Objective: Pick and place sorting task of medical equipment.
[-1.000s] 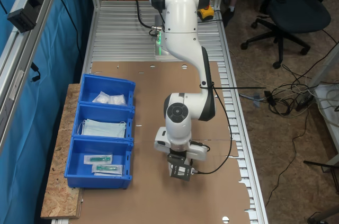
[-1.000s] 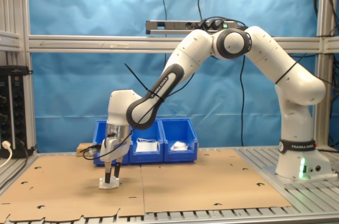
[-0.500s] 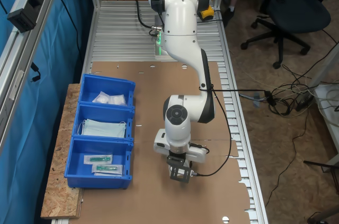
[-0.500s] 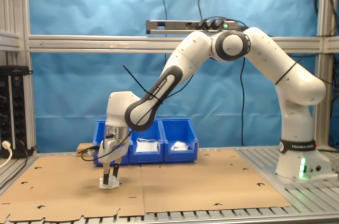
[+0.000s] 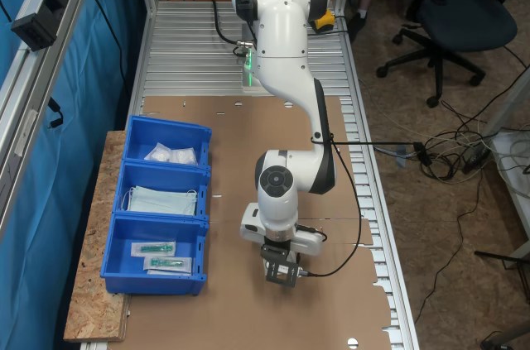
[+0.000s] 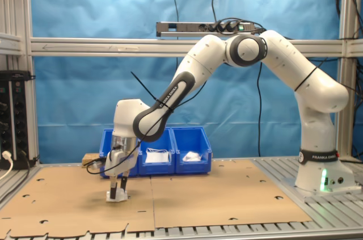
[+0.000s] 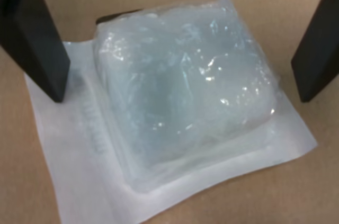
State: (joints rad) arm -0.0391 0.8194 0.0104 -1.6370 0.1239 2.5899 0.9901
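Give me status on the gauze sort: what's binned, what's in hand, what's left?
Done: wrapped white pads already lie in the blue bin row's compartment nearest the robot base. In hand: the gripper is open, fingers straddling the gauze pad, which lies flat on the cardboard, not yet clamped. Left: close, lift, carry it to that compartment, release.

The first exterior view looks steeply down from high above the table (image 5: 331, 317), the second exterior view faces it level from the side, both sharing the gripper (image 5: 280, 274) (image 6: 119, 188), while the wrist view peers closely between the spread jaws.
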